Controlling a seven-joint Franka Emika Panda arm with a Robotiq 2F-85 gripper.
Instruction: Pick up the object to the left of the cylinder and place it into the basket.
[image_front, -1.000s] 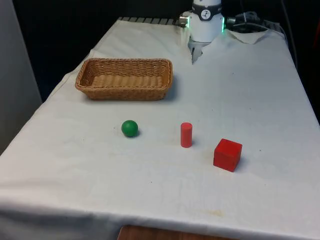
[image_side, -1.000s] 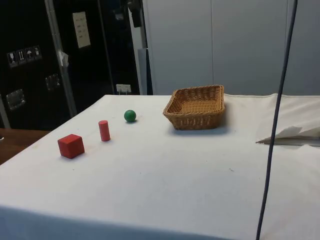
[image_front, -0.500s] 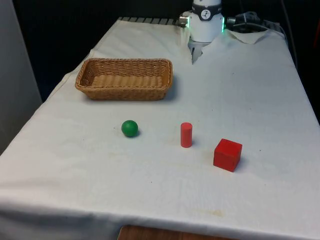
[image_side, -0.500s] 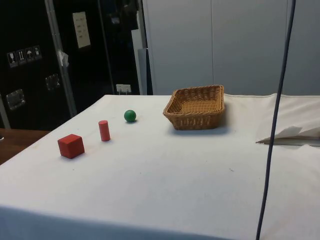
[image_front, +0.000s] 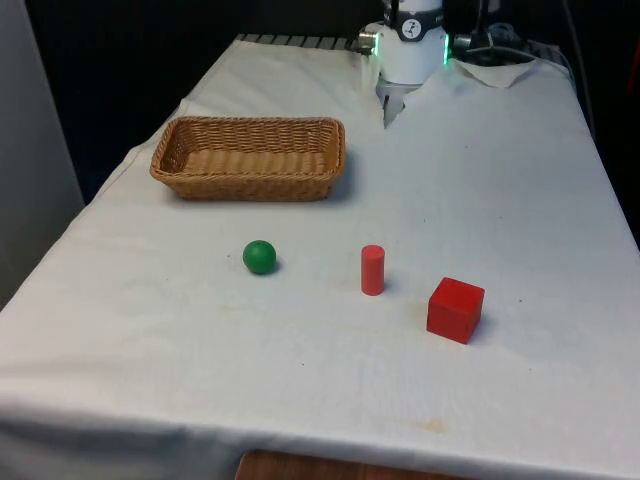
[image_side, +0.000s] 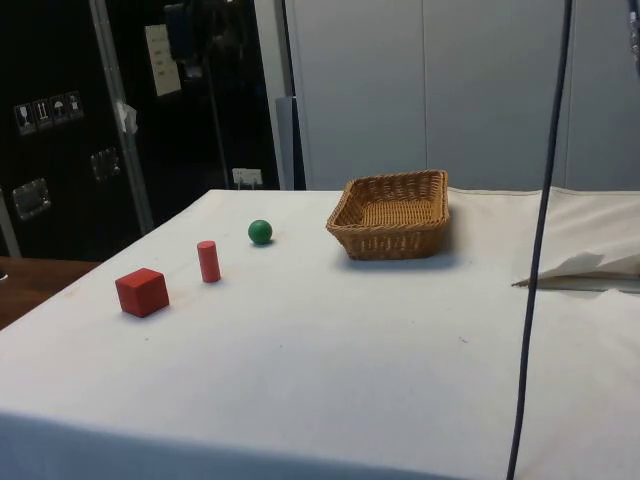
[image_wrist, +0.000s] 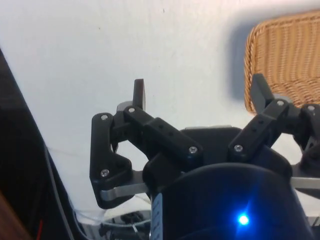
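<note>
Basket (image_wrist: 285, 65) cut off beside the spread, empty pincer (image_wrist: 200, 90).

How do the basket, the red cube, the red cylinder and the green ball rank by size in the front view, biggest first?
1. basket, largest though farthest from the camera.
2. red cube.
3. red cylinder and green ball look close; the cylinder is taller, the ball wider, so no firm order.

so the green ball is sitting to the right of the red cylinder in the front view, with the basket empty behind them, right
Not quite: in the front view the green ball sits to the left of the red cylinder, not the right. The rest holds: the basket is empty behind them.
</note>
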